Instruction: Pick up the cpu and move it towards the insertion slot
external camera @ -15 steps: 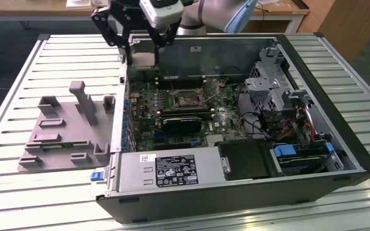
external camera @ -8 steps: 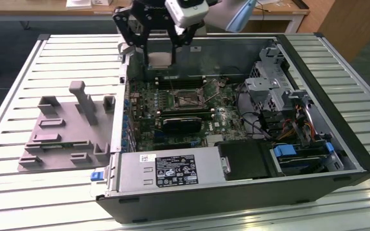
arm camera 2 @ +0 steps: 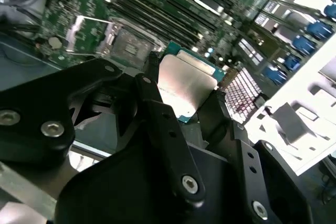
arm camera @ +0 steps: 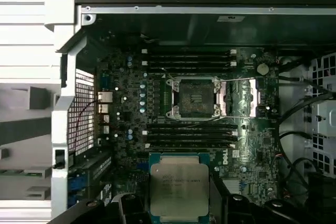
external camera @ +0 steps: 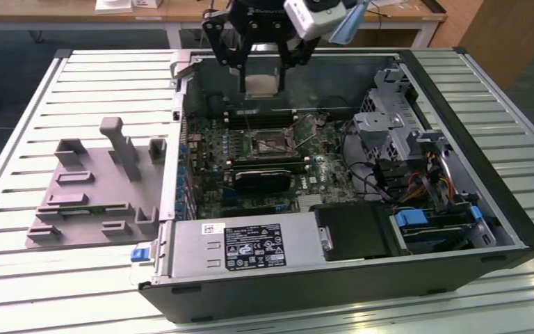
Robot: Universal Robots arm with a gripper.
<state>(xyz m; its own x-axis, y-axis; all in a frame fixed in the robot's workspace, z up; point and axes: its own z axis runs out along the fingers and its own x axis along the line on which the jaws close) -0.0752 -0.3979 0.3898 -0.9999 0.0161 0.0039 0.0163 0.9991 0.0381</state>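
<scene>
My gripper [external camera: 263,72] hangs over the far side of the open computer case, shut on the cpu [external camera: 262,87], a small square chip with a silver top and a thin green rim. In both wrist views the cpu [arm camera 2: 190,80] [arm camera: 178,184] sits between my black fingers [arm camera 2: 157,114]. The insertion slot [external camera: 272,142] is a dark square socket in a silvery bracket on the green motherboard, below the cpu and nearer the exterior camera. The same insertion slot [arm camera: 194,98] [arm camera 2: 126,48] lies uncovered in both wrist views, with its thin lever swung aside.
Long black memory slots [arm camera: 189,59] flank the socket. A black ribbed block [external camera: 262,177], a silver power supply [external camera: 239,247] and a drive cage with cables [external camera: 402,136] fill the case. A grey fixture plate [external camera: 91,188] lies on the slatted table [external camera: 53,278] at the exterior view's left.
</scene>
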